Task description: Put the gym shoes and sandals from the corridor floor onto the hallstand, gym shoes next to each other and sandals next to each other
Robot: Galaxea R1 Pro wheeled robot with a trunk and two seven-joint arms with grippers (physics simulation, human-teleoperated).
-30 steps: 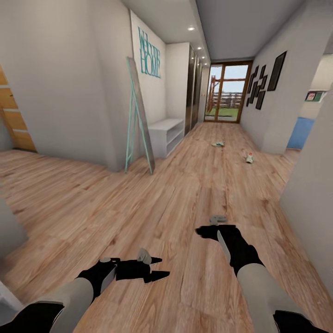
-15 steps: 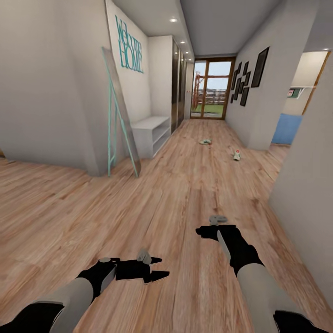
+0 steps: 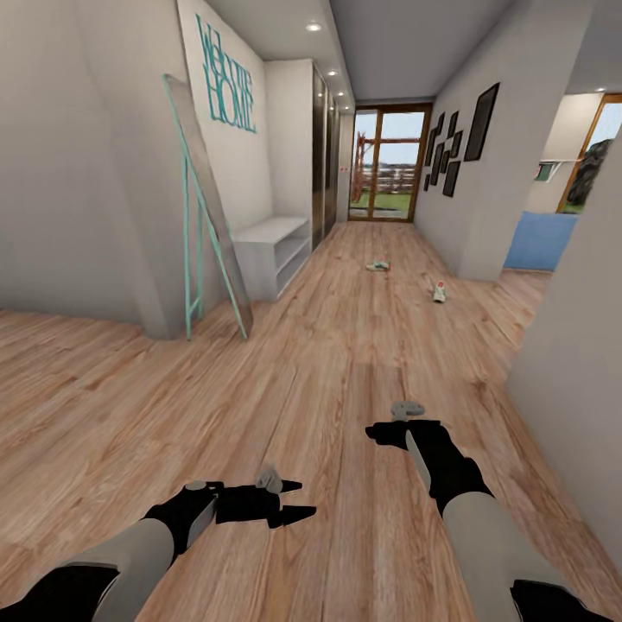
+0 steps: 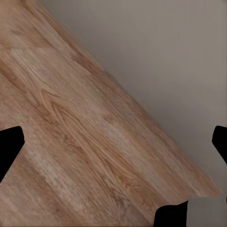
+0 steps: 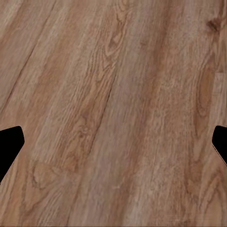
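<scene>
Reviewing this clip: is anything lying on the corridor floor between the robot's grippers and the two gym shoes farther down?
Nothing visible does. Bare corridor floor runs from the left gripper and right gripper to both gym shoes. The leaning mirror stands off to the left.

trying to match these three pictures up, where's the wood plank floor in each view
Head view: the corridor floor runs from the lower edge up to the far glass door.
Left wrist view: floor lies diagonally below a grey wall.
Right wrist view: floor spans the frame.
Shared landmark: the brown plank grain.
</scene>
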